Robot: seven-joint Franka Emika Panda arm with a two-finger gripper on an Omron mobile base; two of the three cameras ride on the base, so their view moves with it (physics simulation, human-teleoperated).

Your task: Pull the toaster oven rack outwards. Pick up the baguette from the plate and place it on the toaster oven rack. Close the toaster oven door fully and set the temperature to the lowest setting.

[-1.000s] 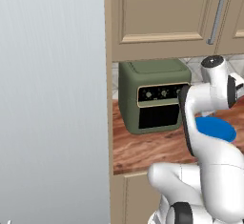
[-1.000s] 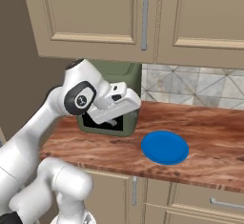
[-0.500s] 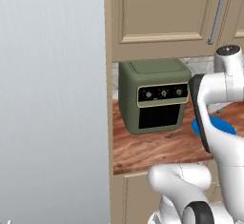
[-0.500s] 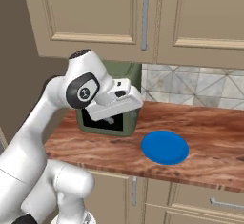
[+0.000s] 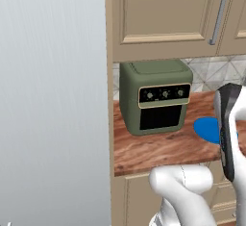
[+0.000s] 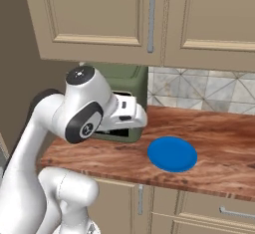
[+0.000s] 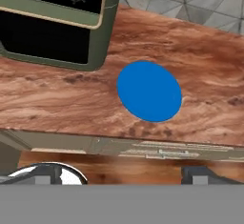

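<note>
Glossy white arm (image 6: 74,113) (dark joints)

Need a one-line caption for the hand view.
Open gripper above the counter edge, bare blue plate beside the closed oven.

We see the boxy olive-green toaster oven (image 6: 128,78) standing on the reddish-brown wood-grain counter (image 6: 219,143), beneath the beige panelled wall cabinets (image 6: 99,14) with a slim metal handle. Our white arm's big elbow joint (image 6: 87,111) crosses in front of the oven and hides most of its face. The flat round bright-blue plate (image 6: 172,154) lies just beside the oven, toward the grey marbled tile backsplash (image 6: 209,91) side.
</note>
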